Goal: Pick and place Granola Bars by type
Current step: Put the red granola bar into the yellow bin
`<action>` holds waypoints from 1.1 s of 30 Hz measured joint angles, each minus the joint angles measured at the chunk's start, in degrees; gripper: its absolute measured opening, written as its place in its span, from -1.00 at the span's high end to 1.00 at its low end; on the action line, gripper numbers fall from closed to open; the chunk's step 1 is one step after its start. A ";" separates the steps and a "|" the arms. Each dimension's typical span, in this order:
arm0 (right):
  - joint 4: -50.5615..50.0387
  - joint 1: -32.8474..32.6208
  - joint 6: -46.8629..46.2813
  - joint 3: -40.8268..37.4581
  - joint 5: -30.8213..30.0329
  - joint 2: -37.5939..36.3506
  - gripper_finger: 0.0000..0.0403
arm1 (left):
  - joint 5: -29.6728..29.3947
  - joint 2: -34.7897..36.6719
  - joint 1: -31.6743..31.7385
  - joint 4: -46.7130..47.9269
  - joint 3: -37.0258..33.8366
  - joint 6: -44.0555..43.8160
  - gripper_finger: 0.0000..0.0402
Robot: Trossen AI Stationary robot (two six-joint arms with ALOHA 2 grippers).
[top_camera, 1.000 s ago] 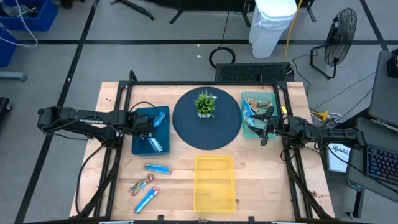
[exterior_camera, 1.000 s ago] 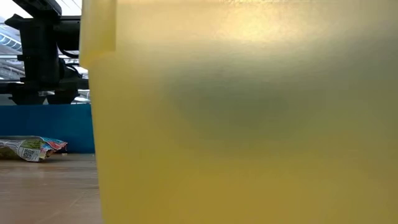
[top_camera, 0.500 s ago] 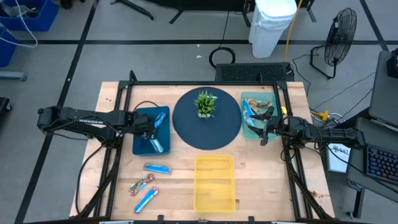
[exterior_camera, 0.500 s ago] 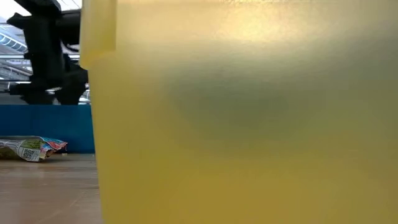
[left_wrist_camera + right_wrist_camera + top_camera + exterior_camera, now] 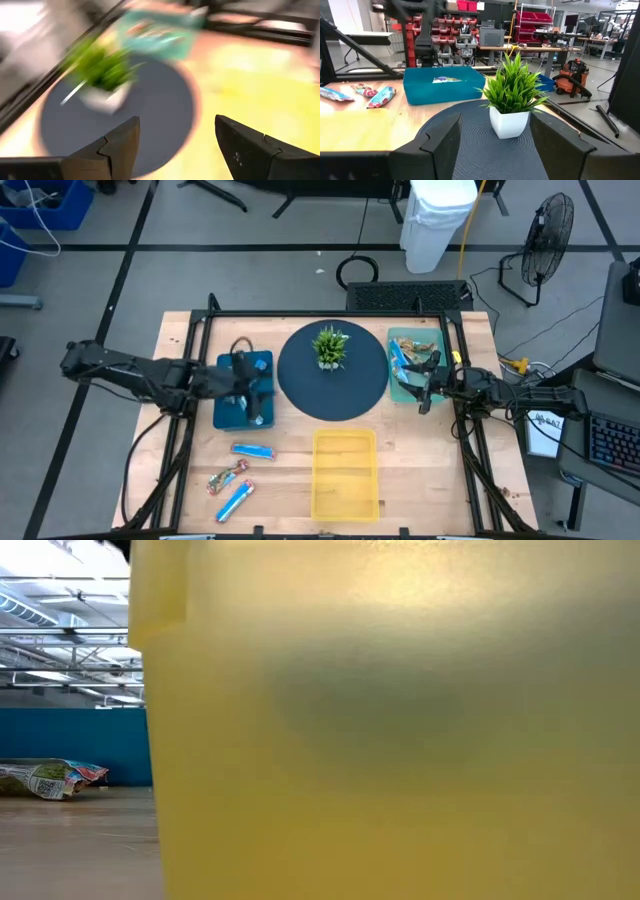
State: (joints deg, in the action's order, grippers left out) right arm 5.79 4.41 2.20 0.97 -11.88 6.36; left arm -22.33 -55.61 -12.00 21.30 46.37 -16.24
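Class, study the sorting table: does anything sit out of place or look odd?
One thing stands out: a mixed orange-and-silver granola bar lies between two blue-wrapped bars on the bare wood, types still mixed. Also, the yellow bin blocks most of the low view. Nothing looks spilled or damaged.

Counts on the table

Three bins: one blue bin (image 5: 232, 413), one teal bin (image 5: 413, 341), one yellow bin (image 5: 345, 476). Three loose granola bars (image 5: 252, 450) near left. One plant (image 5: 330, 346), one round mat (image 5: 330, 400).
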 joint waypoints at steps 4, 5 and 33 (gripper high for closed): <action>-0.13 0.00 0.00 -0.01 0.00 0.06 -0.12 | 1.59 -0.07 -7.88 -5.88 0.00 7.26 -0.32; -0.18 0.01 0.00 -0.01 0.02 0.06 -0.12 | 0.87 -0.19 -9.78 -6.53 -0.02 7.38 -0.33; -0.08 0.00 0.00 0.00 0.00 0.10 -0.12 | 14.50 -44.92 -20.55 40.42 35.39 -36.04 -0.32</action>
State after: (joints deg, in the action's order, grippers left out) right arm 5.72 4.40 2.20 0.97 -11.88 6.46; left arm -7.84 -100.53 -32.54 61.72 81.76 -52.28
